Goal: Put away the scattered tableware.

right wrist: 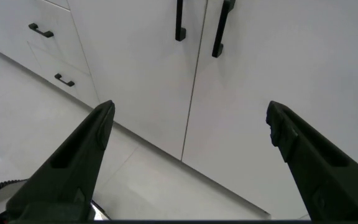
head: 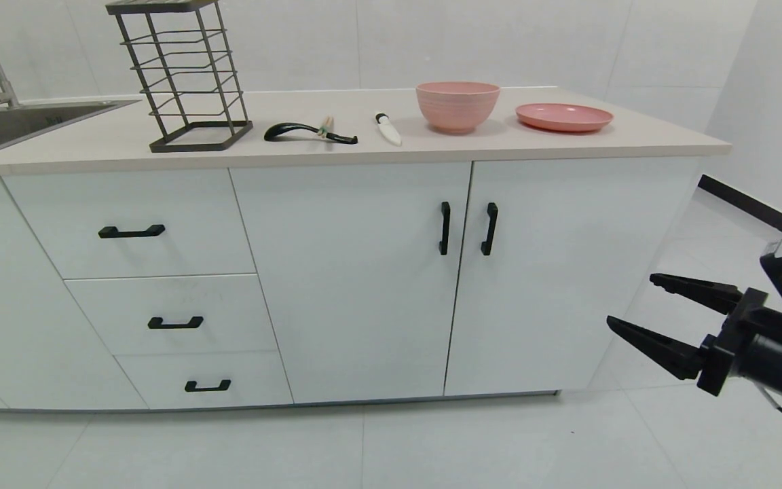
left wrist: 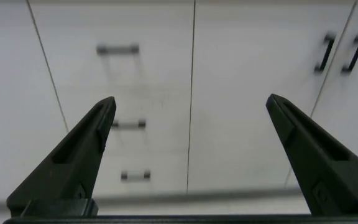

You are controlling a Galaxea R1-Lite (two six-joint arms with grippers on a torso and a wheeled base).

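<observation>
while the bowl [head: 457,105] sits on the counter [head: 126,144], right gripper [head: 629,298] low, jaws wide

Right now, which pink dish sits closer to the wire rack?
The pink bowl; the flat pink plate lies beyond it, farther from the rack.

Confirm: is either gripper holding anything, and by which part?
Nothing is held. The left gripper and the right gripper are both open and empty, facing the cabinet.
</observation>
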